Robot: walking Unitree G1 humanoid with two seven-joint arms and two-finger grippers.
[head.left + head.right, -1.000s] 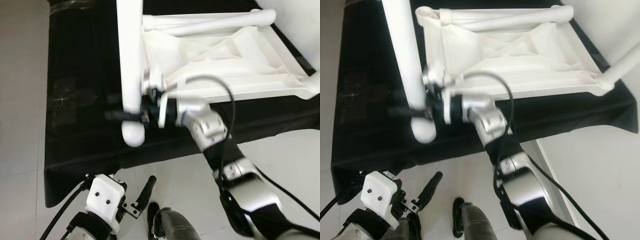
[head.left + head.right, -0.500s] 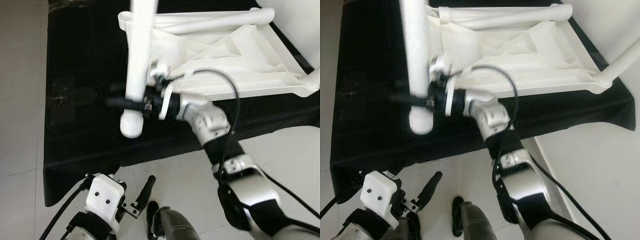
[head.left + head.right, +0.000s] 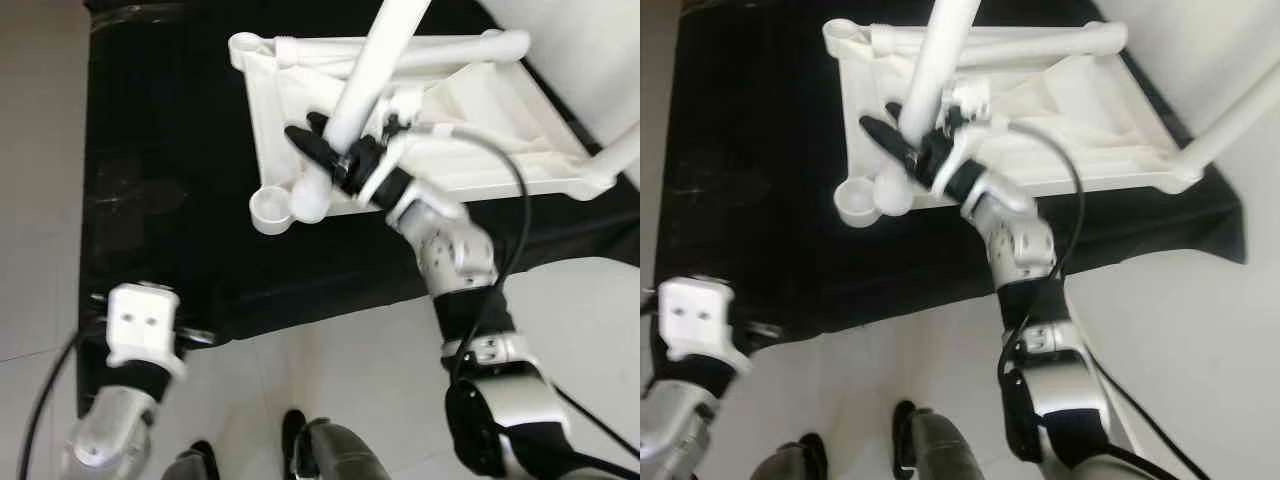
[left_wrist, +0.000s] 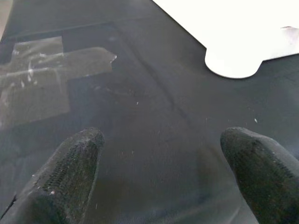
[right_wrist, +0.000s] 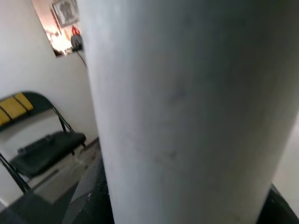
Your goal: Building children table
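Since a second ago the white table leg has been swung from near-upright beside the tabletop to a slant over it, its rounded end brought just beside the round corner socket, and the left arm has been carried outward, away from the robot's legs and over the edge of the black cloth. The leg is clamped low on its shaft by the right gripper, whose black fingers are closed around it from either side; the silver arm behind it rises from the lower right, with a black cable looped over the wrist. The upturned white tabletop lies beyond and beside this gripper on the cloth, its ribbed underside showing, with another leg laid along its far edge. In the right wrist view the shaft is seen very close, and a black folding chair with a yellow-striped back is made out beyond it against a pale wall. The left gripper is held just above the cloth with its two fingers spread wide apart and nothing between them; a patch of clear tape lies ahead of it, and a rounded tabletop corner is seen farther ahead.
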